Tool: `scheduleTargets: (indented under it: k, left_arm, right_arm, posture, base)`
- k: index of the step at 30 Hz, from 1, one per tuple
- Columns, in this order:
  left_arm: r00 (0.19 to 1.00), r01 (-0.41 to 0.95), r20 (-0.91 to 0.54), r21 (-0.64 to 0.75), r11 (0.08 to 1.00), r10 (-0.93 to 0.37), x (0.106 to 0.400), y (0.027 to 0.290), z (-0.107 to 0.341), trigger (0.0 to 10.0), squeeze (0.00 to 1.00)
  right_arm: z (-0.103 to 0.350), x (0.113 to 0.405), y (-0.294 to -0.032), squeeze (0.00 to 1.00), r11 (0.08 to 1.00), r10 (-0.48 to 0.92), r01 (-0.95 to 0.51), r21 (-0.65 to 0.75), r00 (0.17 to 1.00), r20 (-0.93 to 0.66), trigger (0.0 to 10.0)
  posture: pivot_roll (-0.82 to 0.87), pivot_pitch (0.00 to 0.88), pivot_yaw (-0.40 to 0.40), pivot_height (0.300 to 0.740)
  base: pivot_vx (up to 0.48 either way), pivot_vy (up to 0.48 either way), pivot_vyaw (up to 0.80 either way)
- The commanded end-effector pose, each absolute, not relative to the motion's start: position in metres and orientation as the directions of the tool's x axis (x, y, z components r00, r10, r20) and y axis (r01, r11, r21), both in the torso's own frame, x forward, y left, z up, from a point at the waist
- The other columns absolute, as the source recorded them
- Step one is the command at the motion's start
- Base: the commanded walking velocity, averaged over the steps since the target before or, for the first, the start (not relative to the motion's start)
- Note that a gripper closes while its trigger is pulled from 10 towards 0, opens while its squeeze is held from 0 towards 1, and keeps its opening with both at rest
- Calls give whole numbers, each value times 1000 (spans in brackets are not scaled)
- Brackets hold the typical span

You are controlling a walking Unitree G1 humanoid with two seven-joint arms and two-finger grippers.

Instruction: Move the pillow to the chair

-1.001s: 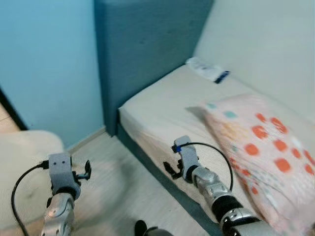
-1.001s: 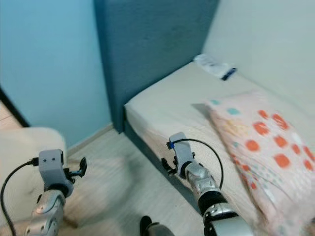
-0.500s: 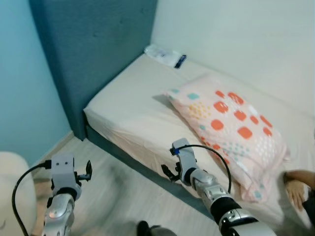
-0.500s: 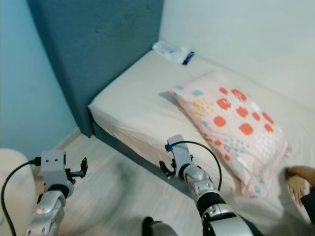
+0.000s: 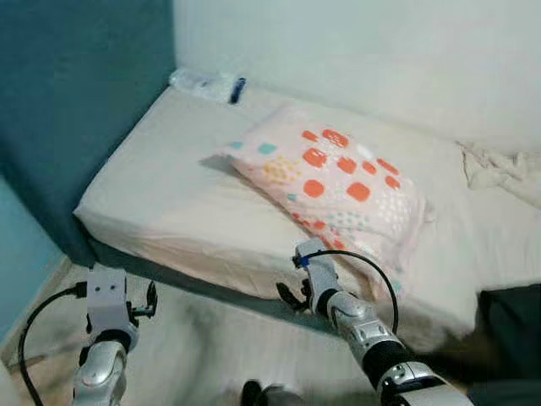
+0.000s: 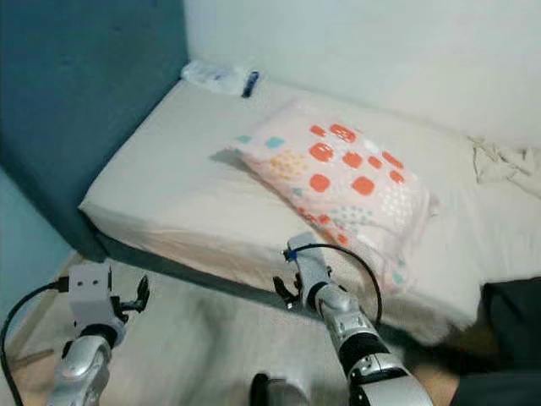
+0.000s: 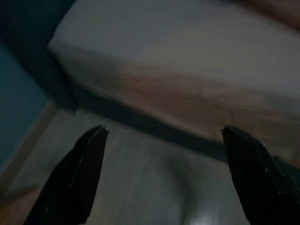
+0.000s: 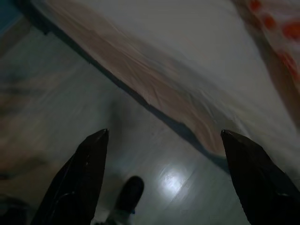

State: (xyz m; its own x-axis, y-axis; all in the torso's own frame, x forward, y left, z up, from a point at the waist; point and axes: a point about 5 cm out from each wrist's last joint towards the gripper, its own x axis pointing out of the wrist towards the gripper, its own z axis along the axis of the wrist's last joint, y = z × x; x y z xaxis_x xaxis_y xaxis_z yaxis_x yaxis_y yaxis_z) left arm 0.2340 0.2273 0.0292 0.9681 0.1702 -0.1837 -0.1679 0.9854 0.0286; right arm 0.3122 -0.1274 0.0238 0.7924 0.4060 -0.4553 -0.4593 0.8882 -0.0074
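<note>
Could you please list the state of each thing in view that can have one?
pillow: lying flat on the bed, not held.
left gripper: open, empty, above the floor.
right gripper: open, empty, beside the bed edge.
packet: lying at the bed's head corner.
cloth: crumpled on the bed.

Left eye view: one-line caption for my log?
Spotted pillow lies on the bed; both open claws, left and right, hang short of it.

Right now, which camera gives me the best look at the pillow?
Either eye view: the whole pillow lies on the bed, dots plain. The right wrist view catches just a blurred orange-dotted edge; the left wrist view, a dim corner.
</note>
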Motion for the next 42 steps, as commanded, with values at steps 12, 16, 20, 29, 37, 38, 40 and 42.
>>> scheduleTargets:
  k: [12,16,20,29,37,38,40,42]
  left_arm:
    - [985,-100,-140,-2,995,99,185,198,42,10000,0]
    - [983,-136,-121,2,991,135,176,196,51,10000,0]
    - [989,-108,-107,-57,992,102,161,176,70,10000,0]
    - [989,-99,-121,-77,992,89,148,163,82,10000,0]
    - [982,-89,-180,-214,973,50,117,151,100,10000,0]
    - [985,-69,-172,-239,968,28,112,145,105,10000,0]
    - [986,-58,-166,-261,964,14,109,139,109,10000,0]
    - [986,-91,-163,-284,955,46,109,138,110,10000,0]
  right_arm:
    - [48,283,-148,0,858,490,-512,-41,840,-235,10000]
    - [54,267,-152,0,864,480,-501,-56,851,-214,10000]
    - [67,254,-155,0,870,466,-487,-83,865,-186,10000]
    - [78,238,-157,0,892,440,-451,-17,877,-191,10000]
    - [101,199,-155,0,864,503,-488,122,841,-198,10000]
    - [102,195,-156,0,873,488,-472,123,848,-206,10000]
    - [103,194,-158,0,881,473,-454,135,856,-208,10000]
    - [100,196,-156,0,878,474,-445,178,860,-189,10000]
  posture:
    - [14,175,-139,740]
    - [13,182,-138,740]
    - [13,192,-140,740]
    - [21,210,-143,740]
    - [24,232,-142,740]
    - [25,235,-139,740]
    - [22,238,-139,740]
    - [25,232,-136,740]
  base:
    - [0,0,-612]
    - [0,0,0]
    - [0,0,0]
    - [0,0,0]
    - [0,0,0]
    - [0,0,0]
    - [0,0,0]
    - [0,0,0]
